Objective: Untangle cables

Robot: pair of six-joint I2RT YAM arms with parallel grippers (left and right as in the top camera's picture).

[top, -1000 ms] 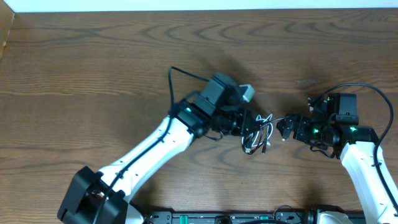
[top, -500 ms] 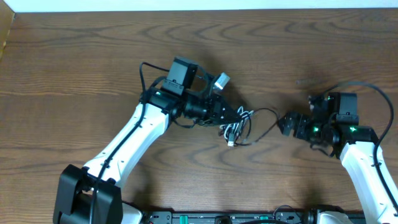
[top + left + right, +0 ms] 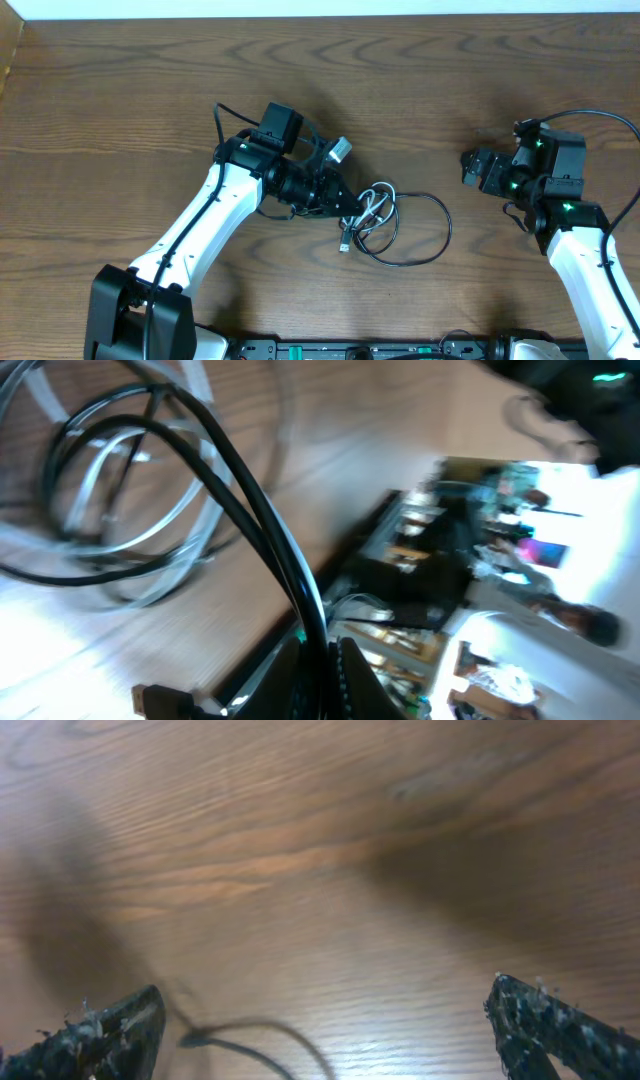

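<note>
Left tool clamped a black strand of the cables; right tool gaped, empty, well apart. Advised: right pins them down, left draws away slowly.

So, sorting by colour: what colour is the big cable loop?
The cable loop is black, clearest in the overhead view.

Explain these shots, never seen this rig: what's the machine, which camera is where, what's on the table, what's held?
Two robot arms, each ending in a two-finger gripper, stand at a wooden table. The wide picture looks straight down from above; the other two come from cameras on each wrist. A tangle of thin cables, black and white, hangs from the left gripper. The left gripper is shut on a black cable, as its wrist view shows. The right gripper is open, holding nothing, apart from the tangle.
</note>
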